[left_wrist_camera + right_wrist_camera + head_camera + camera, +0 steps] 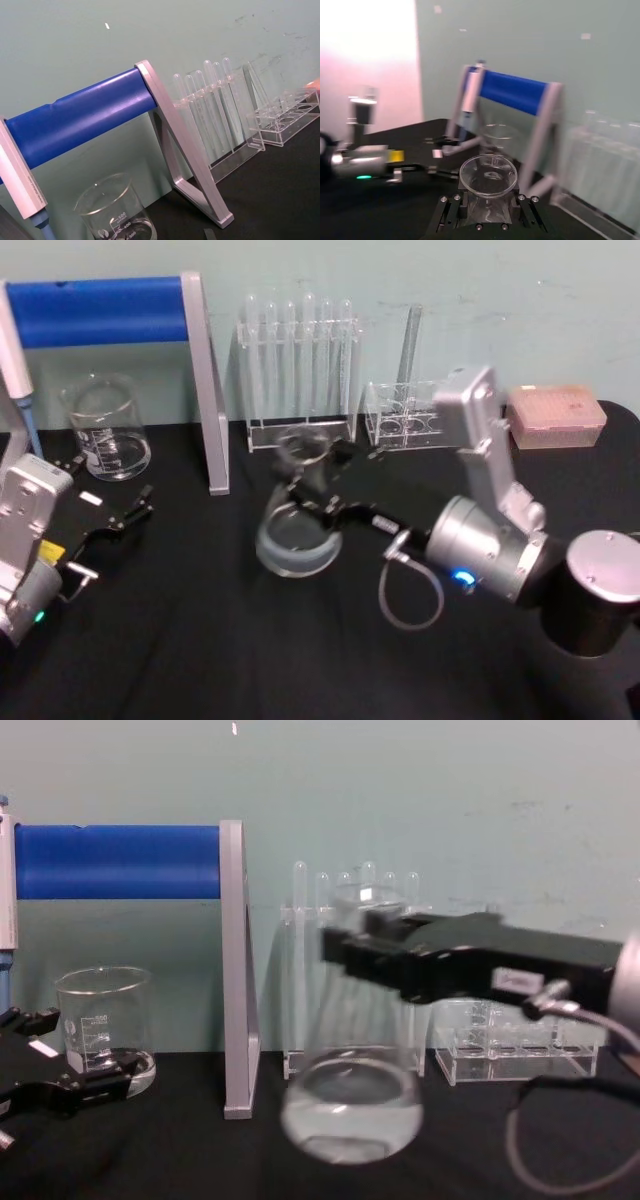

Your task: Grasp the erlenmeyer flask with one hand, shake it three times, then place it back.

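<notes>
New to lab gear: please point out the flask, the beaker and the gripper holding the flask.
erlenmeyer flask (350,1115): chest view, round base.
beaker (105,430): head view, glass wall.
right gripper (306,483): head view, between fingertips.

1. The erlenmeyer flask (298,532) is clear glass with a wide round base, a narrow neck and a flared rim that opens upward. It is roughly upright over the middle of the black surface (200,640). Whether its base touches the surface cannot be told.
2. The right claw (316,480) is black and two-fingered, with a silver wrist and a looping grey cable. It reaches in from the right and is clamped on the flask's neck just below the rim.
</notes>
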Robot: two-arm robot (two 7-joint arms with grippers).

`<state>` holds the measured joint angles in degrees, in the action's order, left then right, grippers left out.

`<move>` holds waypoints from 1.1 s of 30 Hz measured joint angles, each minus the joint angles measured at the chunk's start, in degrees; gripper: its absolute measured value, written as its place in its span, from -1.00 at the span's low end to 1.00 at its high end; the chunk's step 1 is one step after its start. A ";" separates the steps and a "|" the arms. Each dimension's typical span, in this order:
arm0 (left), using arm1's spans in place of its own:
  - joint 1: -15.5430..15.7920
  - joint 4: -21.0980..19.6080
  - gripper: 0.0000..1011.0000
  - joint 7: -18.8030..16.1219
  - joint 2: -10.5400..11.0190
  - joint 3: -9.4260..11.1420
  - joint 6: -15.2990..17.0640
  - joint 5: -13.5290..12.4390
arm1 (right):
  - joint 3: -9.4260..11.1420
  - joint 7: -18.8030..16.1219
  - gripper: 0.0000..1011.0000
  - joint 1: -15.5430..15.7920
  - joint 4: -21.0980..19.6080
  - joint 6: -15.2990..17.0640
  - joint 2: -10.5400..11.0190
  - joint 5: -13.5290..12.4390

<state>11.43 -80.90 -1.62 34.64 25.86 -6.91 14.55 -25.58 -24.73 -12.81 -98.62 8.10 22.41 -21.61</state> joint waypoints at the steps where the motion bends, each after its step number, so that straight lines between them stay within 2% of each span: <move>1: 0.00 0.00 0.98 0.00 0.00 0.00 0.00 0.00 | -1.03 -0.77 -0.11 -0.07 -0.44 0.05 0.00 -0.17; 10: 0.00 0.00 0.98 0.00 0.00 0.00 0.00 0.00 | -5.92 -4.34 -0.11 -0.15 -3.10 0.67 0.69 -1.91; 20: 0.00 0.00 0.98 0.00 0.00 0.00 0.00 0.00 | -8.61 -5.41 -0.11 -0.21 -4.32 0.96 1.80 -3.26; 24: 0.00 0.00 0.98 0.00 0.00 0.00 0.00 0.00 | -8.38 -4.06 -0.11 -0.65 -3.55 0.70 1.78 -3.32; 27: 0.00 0.00 0.98 0.00 0.00 0.00 0.00 0.00 | -7.39 -2.34 -0.11 -1.08 -2.50 0.22 1.59 -3.11; 33: 0.00 0.00 0.98 0.00 0.00 0.00 0.00 0.00 | -3.59 2.04 -0.11 -1.92 0.30 -0.91 1.06 -1.91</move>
<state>11.43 -80.90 -1.62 34.65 25.86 -6.91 14.55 -29.17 -22.68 -14.73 -98.32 7.19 23.47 -23.52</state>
